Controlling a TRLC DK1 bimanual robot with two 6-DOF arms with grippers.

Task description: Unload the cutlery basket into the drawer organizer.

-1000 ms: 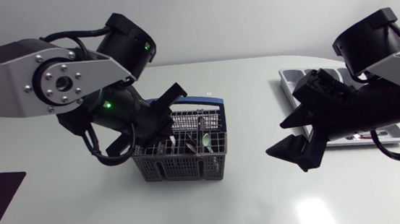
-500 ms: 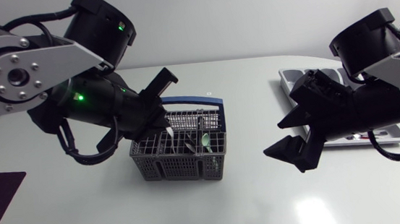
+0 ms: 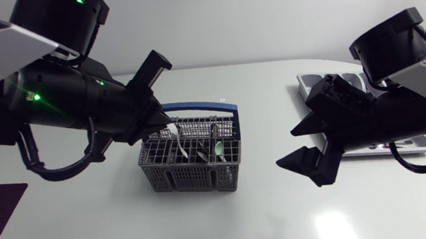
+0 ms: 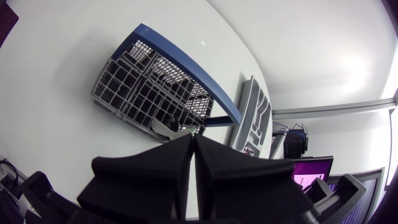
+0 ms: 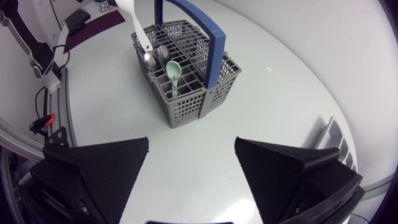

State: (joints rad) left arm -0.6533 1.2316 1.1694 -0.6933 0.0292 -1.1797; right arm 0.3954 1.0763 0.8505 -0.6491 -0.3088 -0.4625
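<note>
Just above the cutlery basket (image 3: 195, 179), mid-table, the left gripper (image 3: 165, 124) is clamped on a white utensil (image 3: 179, 142) and has risen, so the utensil's half out. The right gripper (image 3: 285, 148) hangs open beside the drawer organizer (image 3: 307, 80) at the table's right edge. One down soon, I'd guess.

basket (image 3: 193, 175): grey mesh, blue handle, upright | green spoon (image 3: 219, 150) inside | white utensil (image 5: 138, 28), maybe spoon, protruding | organizer (image 4: 252, 118): well apart

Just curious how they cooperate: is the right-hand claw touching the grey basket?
Apart. The head view shows bare table between the right gripper and the cutlery basket; the right wrist view shows the basket well ahead of its open fingers.
</note>
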